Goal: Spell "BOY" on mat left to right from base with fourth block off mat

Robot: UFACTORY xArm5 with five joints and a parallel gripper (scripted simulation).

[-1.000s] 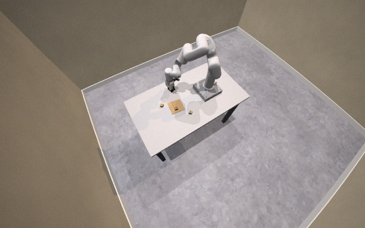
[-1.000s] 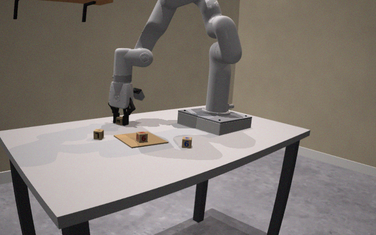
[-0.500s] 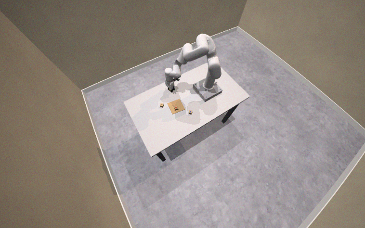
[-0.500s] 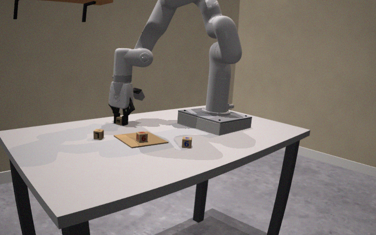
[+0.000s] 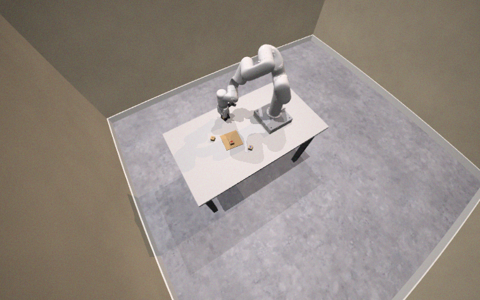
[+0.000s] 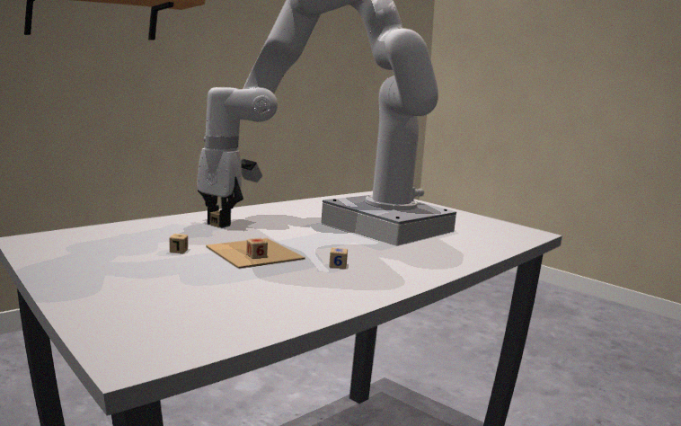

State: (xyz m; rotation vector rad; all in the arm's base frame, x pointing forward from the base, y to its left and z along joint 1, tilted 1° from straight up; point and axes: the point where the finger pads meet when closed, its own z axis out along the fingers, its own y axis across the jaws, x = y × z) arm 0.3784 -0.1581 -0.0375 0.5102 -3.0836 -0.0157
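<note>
While one block (image 6: 178,243) waits left of centre, your end effector (image 6: 219,216) grips a fourth block (image 6: 215,217) on the surface (image 6: 150,321), presumably for the mat (image 6: 228,250), which carries one block (image 6: 257,247); another (image 6: 338,257) sits right.

We're looking into a bare test room, the kind of robot lab cell built for one job. Plain tan walls (image 5: 52,141) are closing in on every side, a pale baseboard (image 5: 396,99) is running along a mottled grey floor (image 5: 318,230). One white desk (image 6: 200,321) on black legs is standing in the middle, a white arm (image 6: 402,130) bolted to a grey base plate (image 6: 441,220) on it. A wooden shelf (image 6: 150,2) is hanging high on the far wall.
</note>
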